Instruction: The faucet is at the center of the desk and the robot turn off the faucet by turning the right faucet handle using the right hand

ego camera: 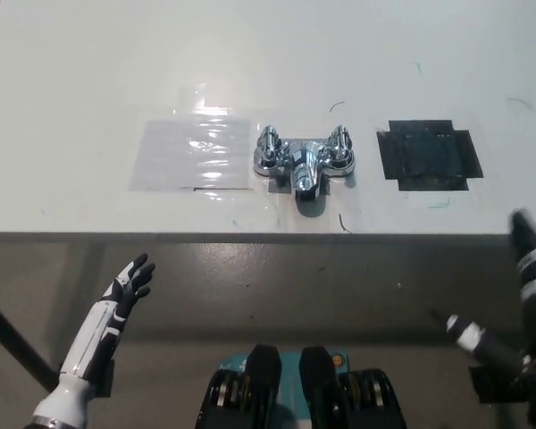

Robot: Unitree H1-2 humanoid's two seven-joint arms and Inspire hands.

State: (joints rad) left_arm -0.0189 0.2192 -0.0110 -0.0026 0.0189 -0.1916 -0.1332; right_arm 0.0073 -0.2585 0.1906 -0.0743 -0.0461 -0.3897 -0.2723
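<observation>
Faucet [304, 161]: chrome, two-handled, stood near the middle of the white worktop [89, 80], close to its front edge, spout toward the robot.
Right handle [341, 147]: sat at the faucet's right end, upright as far as could be judged; nothing touched it.
Left handle [270, 149]: untouched at the other end.
Right hand [518, 313]: black, low at the picture's lower right, below and in front of the worktop's front edge, well apart from the faucet. Fingers [469, 335] appeared spread and held nothing.
Left hand [129, 286]: white, rested at lower left, below the front edge, fingers apart and empty.
Other items: a clear glossy sheet [192, 152] lay flat just left of the faucet; a square of black tape [426, 154] lay to its right.
Step in hand: judged either the close of the task or a point before the approach. The handle's setting could not be read from above, and no water was visible, so completion could not be confirmed.
Next move, if the turn remained to be done: the right hand would need to rise above the front edge, reach in beside the tape square, close round the right handle alone and rotate it without knocking the spout.
Markings: no brand, label or legible writing found; only a few faint pen strokes on the worktop.
</observation>
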